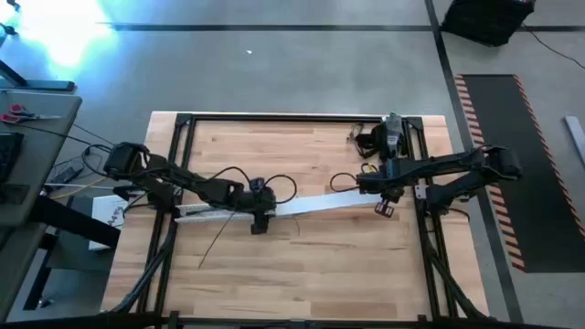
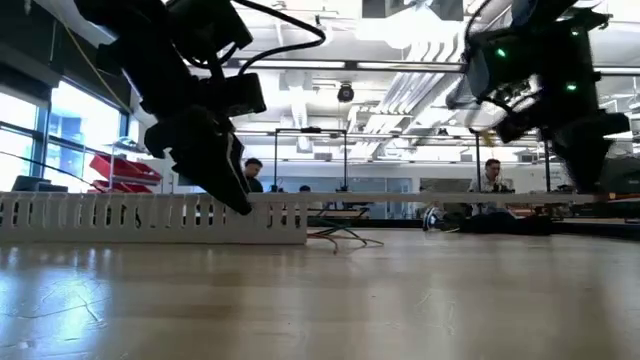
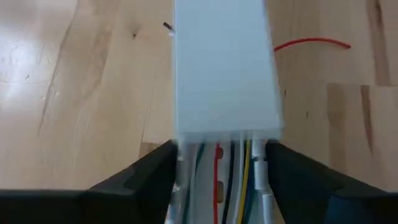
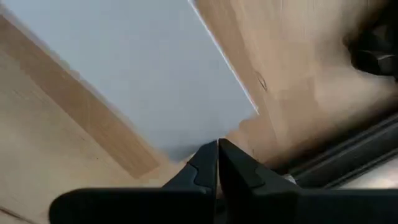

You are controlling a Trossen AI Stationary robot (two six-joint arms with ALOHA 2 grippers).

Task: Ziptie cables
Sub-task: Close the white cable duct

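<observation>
Table: butcher-block wooden top (image 1: 302, 265) framed by a dark metal rail, seen from above with both arms reaching toward its middle.
Left gripper: (image 1: 260, 216) lowered at the table's centre-left; in the left wrist view its two dark fingers (image 3: 146, 177) are spread and straddle the slotted channel, one on each side wall. Whether they press on the walls cannot be told.
Slotted channel: long white plastic trough (image 2: 150, 218) lying flat on the table, running from the left arm's side toward the centre; its row of slots shows in the low view.
Cables: thin wires (image 3: 231, 180) of red, green, yellow and dark insulation lying lengthwise inside the channel, visible where the channel is uncovered between the left gripper's fingers.
Cover strip: flat plain white strip (image 1: 315, 205) extending from the left gripper toward the right gripper; its near end sits over the channel and hides the cables beyond that point (image 3: 224, 68).
Right gripper: (image 1: 384, 207) at the strip's far end, centre-right of the table; in the right wrist view its fingertips (image 4: 218, 163) meet with no gap, at the edge of the strip's corner. Whether that corner is pinched between them cannot be told.
Loose wire: a red wire (image 3: 311, 43) on the bare wood.
</observation>
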